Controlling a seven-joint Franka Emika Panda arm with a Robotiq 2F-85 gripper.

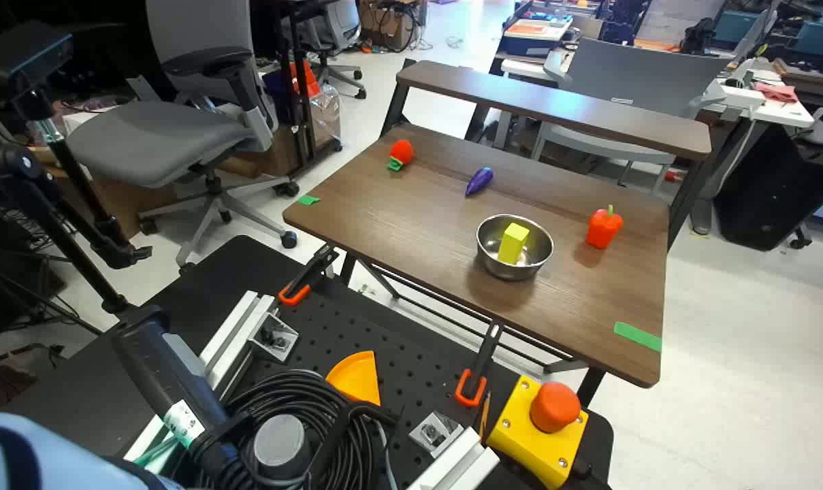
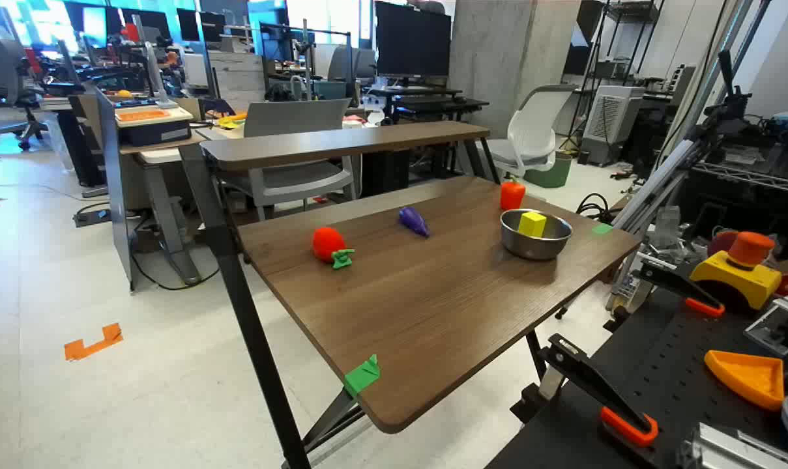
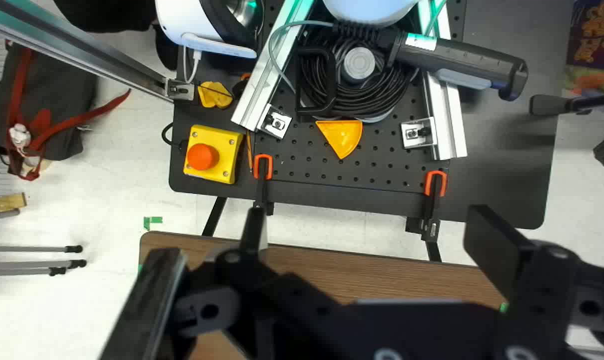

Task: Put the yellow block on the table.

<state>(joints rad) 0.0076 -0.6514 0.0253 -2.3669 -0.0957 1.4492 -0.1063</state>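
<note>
Hand point(image 3: 324, 235) gapes wide, empty; yellow block point(image 1: 513, 245) sits in bowl point(image 2: 534, 249), in from table edge point(image 1: 438, 286).

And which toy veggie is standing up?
The pepper, its green stem pointing up. The eggplant and the leafy red one lie on their sides.

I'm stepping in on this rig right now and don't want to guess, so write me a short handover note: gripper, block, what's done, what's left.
Gripper: open, jaws wide apart in the wrist view, nothing seen between them.
Yellow block: inside the metal bowl, which stands on the brown table, as both exterior views show.
Done: nothing visible yet; the block is not out of the bowl.
Left: grasp the block, lift it clear of the rim, set it on the tabletop and release.
</note>
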